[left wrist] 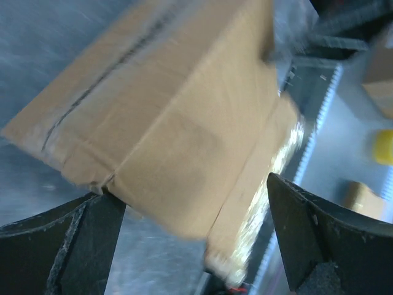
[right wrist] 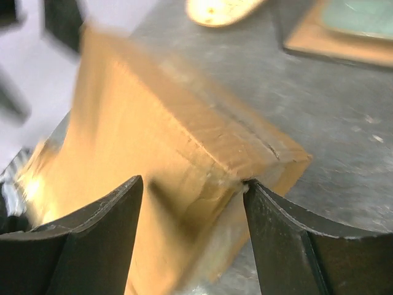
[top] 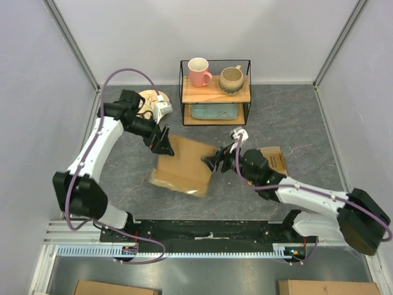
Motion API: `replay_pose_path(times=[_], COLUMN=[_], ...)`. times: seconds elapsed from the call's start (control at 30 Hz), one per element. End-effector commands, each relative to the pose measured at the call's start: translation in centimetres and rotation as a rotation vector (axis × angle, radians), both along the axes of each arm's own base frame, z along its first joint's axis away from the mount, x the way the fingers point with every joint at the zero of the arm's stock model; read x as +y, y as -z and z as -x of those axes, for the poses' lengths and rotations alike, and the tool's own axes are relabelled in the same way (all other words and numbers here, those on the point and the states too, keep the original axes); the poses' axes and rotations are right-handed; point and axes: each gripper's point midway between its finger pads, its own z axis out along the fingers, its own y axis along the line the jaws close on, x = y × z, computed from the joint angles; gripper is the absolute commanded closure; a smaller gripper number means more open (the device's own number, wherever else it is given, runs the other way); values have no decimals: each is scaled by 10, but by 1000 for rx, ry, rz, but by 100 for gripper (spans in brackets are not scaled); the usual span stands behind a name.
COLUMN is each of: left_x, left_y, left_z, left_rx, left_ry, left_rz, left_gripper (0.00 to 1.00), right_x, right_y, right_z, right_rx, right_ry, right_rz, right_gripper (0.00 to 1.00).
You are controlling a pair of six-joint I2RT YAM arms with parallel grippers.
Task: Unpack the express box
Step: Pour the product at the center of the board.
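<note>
Brown cardboard box, mid-desk, blurred; right hand fingers apart astride its right corner, left hand spread wide at its far-left corner; beyond, wire rack bearing pink mug, beige mug.

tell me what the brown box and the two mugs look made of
The express box looks like matte brown cardboard; the shiny strip on one edge is probably clear tape. The pink mug seems glazed ceramic, smooth and evenly coloured. The beige mug may be stoneware, darker low down.
</note>
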Motion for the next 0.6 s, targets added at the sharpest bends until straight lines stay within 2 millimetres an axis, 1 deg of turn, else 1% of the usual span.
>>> replay_pose_path(times=[0.0,0.03,0.07,0.1,0.13,0.17,0.2,0.23,0.27,0.3,0.33,0.37,0.4,0.47,0.53,0.57], left_x=[-23,-29,-28,-31,-38,-39,-41,-46,-46,-47,-49,-48,-47,-46,-46,-47], left_y=[-84,-89,-91,-90,-88,-82,-78,-75,-62,-59,-52,-37,-35,-23,-22,-26], left_z=[-22,-17,-13,-9,0,7,12,19,25,32,37,41,45,48,48,47], left_rx=[-353,-388,-425,-446,-460,-459,-457,-459,-427,-423,-412,-389,-394,-381,-375,-378], left_ry=[13,36,37,57,91,98,113,136,147,154,163,167,167,165,163,162], left_rz=[137,135,106,96,92,77,76,82,75,78,76,67,71,55,52,58], left_gripper=[0,0,0,0,0,0,0,0,0,0,0,0,0,0,0,0], right_x=[36,33,34,42,46,47,57,59,60,64,65,66,67,66,60,58], right_y=[-92,-95,-101,-103,-108,-110,-107,-104,-105,-100,-98,-98,-95,-94,-93,-95], right_z=[71,70,72,85,88,89,104,106,105,112,112,112,113,111,106,103], right_rx=[-423,-487,-522,-554,-610,-643,-658,-676,-699,-705,-707,-716,-712,-708,-700,-701], right_ry=[-214,-186,-182,-215,-224,-208,-244,-239,-224,-239,-238,-237,-232,-218,-177,-159], right_rz=[-100,-51,-16,10,69,109,136,178,212,232,245,256,267,275,290,295], right_gripper=[28,28,28,28,28,28,28,28,28,28,28,28,28,27,27,27])
